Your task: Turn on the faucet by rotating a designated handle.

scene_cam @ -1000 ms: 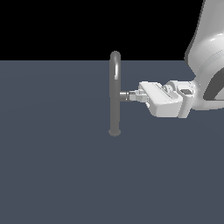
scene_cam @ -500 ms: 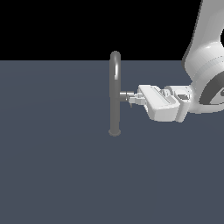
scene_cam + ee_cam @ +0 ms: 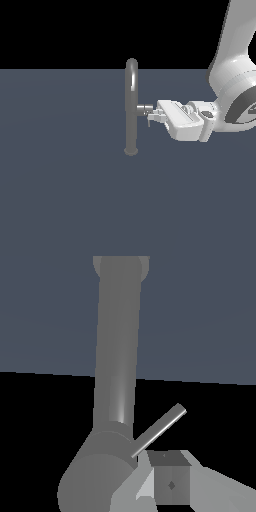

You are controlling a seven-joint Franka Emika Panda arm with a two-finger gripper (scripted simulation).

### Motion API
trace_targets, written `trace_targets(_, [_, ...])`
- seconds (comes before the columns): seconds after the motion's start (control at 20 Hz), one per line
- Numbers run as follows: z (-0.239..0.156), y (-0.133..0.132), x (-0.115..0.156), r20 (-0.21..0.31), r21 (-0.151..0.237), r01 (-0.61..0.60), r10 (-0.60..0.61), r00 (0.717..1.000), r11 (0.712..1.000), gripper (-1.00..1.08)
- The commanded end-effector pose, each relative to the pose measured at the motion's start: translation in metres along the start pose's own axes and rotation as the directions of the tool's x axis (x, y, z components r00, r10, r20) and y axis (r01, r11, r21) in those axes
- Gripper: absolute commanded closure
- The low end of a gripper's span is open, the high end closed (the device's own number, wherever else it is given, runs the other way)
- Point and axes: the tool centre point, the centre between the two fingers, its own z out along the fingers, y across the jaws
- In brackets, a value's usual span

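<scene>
So the gripper (image 3: pixel 152 116) is reaching in sideways from the exterior view's right, tips right at the handle (image 3: pixel 144 108). Can't tell if the jaws are spread or closed. In the wrist view one finger (image 3: pixel 170 481) sits just beside the lever rod (image 3: pixel 159 429), which sticks out slanted from the stub. Stub's about halfway up the faucet (image 3: pixel 131 107), pointing toward the arm.

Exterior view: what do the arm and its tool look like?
The arm is glossy white with rounded, bulky links and a dark grey band at the wrist joint. The tool has a white, boxy body with small grey fingers. No cables or markings are visible.
</scene>
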Motion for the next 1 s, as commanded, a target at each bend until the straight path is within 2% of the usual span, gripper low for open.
trace_targets(0.0, [0.0,-0.007,0.043,-0.03,0.032,-0.043,0.044,0.999,0.999,1.08])
trace_targets(0.1, [0.0,-0.008,0.047,-0.031,0.033,-0.048,0.049,0.998,0.998,1.08])
trace_targets(0.15, [-0.005,0.0,0.004,0.001,0.002,-0.006,0.006,1.0,1.0,1.08])
trace_targets(0.95, [-0.001,-0.035,0.054,-0.03,0.033,-0.049,0.05,0.998,0.998,1.08])
